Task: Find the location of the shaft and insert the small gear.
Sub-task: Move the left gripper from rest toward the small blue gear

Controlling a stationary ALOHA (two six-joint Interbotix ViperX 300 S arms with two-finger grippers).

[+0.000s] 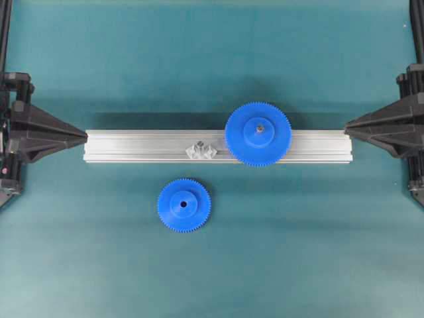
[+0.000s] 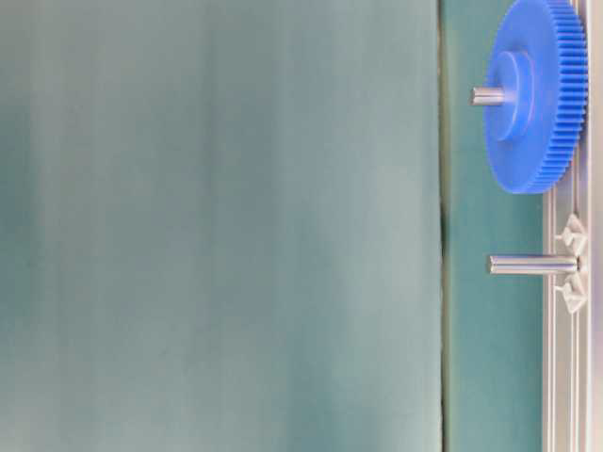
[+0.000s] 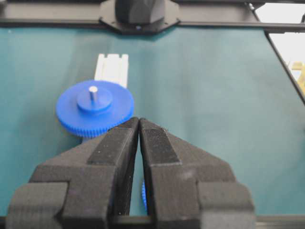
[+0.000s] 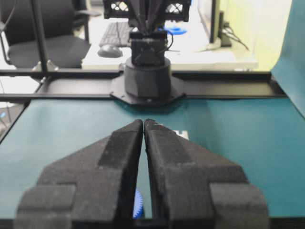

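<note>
A: How are the two arms posed?

B: Both are drawn back to the table's edges, seen from overhead; the left gripper (image 1: pixel 85 136) points inward at the left end of the aluminium rail (image 1: pixel 132 147), its tip just beside that end; the right gripper (image 1: pixel 347 126) mirrors it at the right end; neither reaches over the gears.

A: And the jaws?

B: In the left wrist view the left gripper's two black fingers (image 3: pixel 112 148) meet at their tips with only a thin slit behind them, and nothing sits between them; the right wrist view shows the same of the right gripper, its fingers (image 4: pixel 119 148) pressed together at the tips, empty.

A: Where is the small gear?

B: The small gear (image 1: pixel 184 205) lies flat on the teal mat (image 1: pixel 298 252), on the near side of the rail and left of centre, apart from the rail; it is blue, finely toothed round the rim, with a raised round hub and a dark centre hole facing up.

A: The shaft?

B: The shaft (image 2: pixel 532 265) is a thin grey metal pin rising from a small clear mount (image 1: pixel 201 151) on the rail, bare; it stands between the small gear and the larger blue gear (image 1: pixel 258 134), which sits on the rail to the right on its own pin.
</note>
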